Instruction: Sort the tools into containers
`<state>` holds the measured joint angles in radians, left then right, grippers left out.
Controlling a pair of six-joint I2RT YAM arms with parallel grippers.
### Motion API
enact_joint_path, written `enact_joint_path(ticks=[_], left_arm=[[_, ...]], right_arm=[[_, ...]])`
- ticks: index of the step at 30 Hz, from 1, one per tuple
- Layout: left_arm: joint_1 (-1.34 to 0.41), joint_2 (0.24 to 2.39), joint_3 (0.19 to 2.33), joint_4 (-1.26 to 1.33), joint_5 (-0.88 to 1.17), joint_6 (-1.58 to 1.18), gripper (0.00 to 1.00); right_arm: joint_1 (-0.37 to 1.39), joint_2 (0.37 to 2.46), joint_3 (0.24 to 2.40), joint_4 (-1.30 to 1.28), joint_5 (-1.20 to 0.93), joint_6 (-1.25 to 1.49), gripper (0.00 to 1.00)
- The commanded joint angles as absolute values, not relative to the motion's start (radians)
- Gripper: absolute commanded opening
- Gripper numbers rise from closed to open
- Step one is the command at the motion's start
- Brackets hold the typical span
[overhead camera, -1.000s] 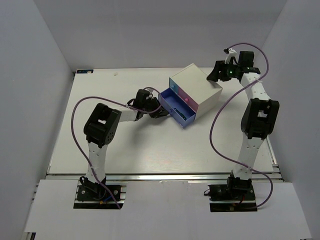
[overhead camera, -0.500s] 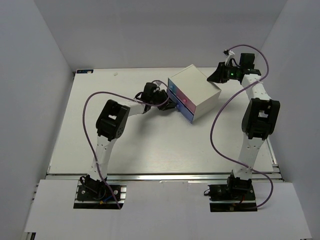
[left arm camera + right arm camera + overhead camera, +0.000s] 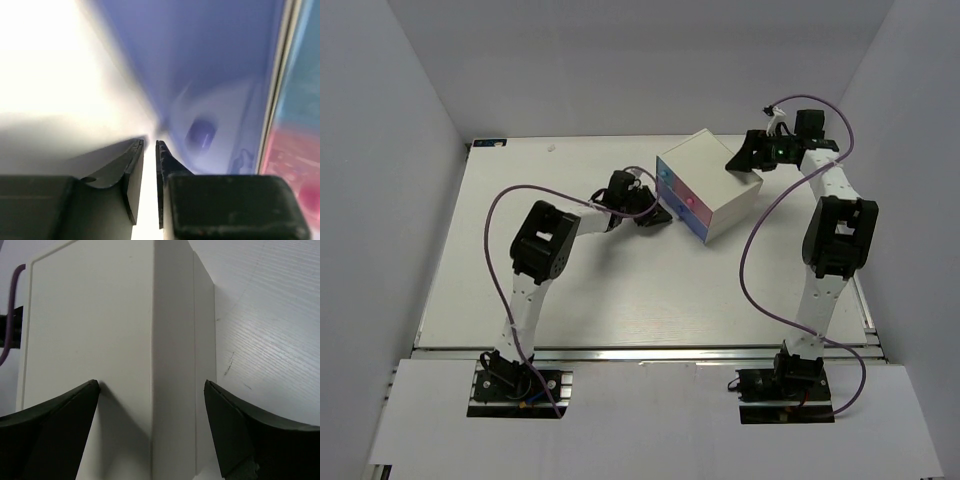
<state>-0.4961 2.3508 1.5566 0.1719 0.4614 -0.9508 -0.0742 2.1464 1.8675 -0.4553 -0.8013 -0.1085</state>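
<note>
At cabinet (image 3: pixel 715 178) rear — right claw (image 3: pixel 150 385) wide (astride corner) | drawers (image 3: pixel 682 198) shut

The white table (image 3: pixel 650 300) carried a single thing — a small white cabinet (image 3: pixel 712 178). It stood toward the far side, right of the middle.

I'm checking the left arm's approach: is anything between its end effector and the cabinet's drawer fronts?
Nothing visible. The left end effector sits right before the blue drawer front, with no object between them. The cabinet drawers look closed.
</note>
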Motion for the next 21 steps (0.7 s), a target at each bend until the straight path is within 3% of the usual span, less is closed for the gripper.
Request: enact_joint_path(ticks=[1,2,6,11,12,15,16,21], left_arm=[[-0.482,2.148,1.419,0.158,0.31,-0.934,0.28],[-0.477,2.091,1.389,0.152,0.289,-0.931,0.3],[-0.446,1.961,1.267,0.127,0.204,-0.911,0.56],[-0.426,1.804,1.164,0.071,0.172,-0.793,0.68],[-0.426,1.754,1.157,0.066,0.175,-0.76,0.76],[-0.436,1.671,1.157,0.016,0.201,-0.608,0.86],[-0.436,1.611,1.149,0.006,0.199,-0.56,0.94],[-0.437,1.442,1.097,-0.038,0.161,-0.482,0.98]], right_arm=[[-0.113,2.118,1.885,-0.509,-0.677,-0.117,0.89],[-0.121,2.115,1.903,-0.508,-0.667,-0.118,0.89],[-0.158,2.088,1.934,-0.497,-0.615,-0.132,0.89],[-0.176,1.99,1.94,-0.457,-0.401,-0.187,0.89],[-0.178,1.97,1.945,-0.46,-0.362,-0.202,0.89],[-0.176,1.834,1.867,-0.451,-0.312,-0.203,0.89],[-0.178,1.803,1.843,-0.454,-0.31,-0.201,0.89],[-0.176,1.628,1.639,-0.474,-0.35,-0.201,0.9]])
